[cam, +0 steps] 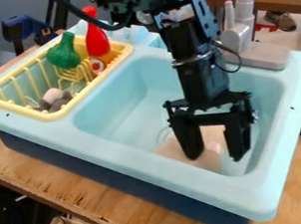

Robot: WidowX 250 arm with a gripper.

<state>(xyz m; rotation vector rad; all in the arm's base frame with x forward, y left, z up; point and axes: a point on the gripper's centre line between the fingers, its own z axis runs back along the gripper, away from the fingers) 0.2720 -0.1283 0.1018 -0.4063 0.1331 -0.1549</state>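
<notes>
The gripper point(214, 157) hangs down inside the light blue sink basin point(123, 114), in its right half. Its two fingers stand apart, and a gap shows between them. Behind and below the fingers, a pale pinkish item point(173, 151) lies on the basin floor; the fingers cover part of it, and I cannot tell whether they touch it. A thin curved line shows at its left side.
A yellow rack point(45, 116) at the left holds a green vegetable-shaped toy point(63, 54), a red bottle point(96, 39) and grey and pinkish pieces point(54, 99). A grey-white faucet point(240, 31) stands behind the basin, close to the arm.
</notes>
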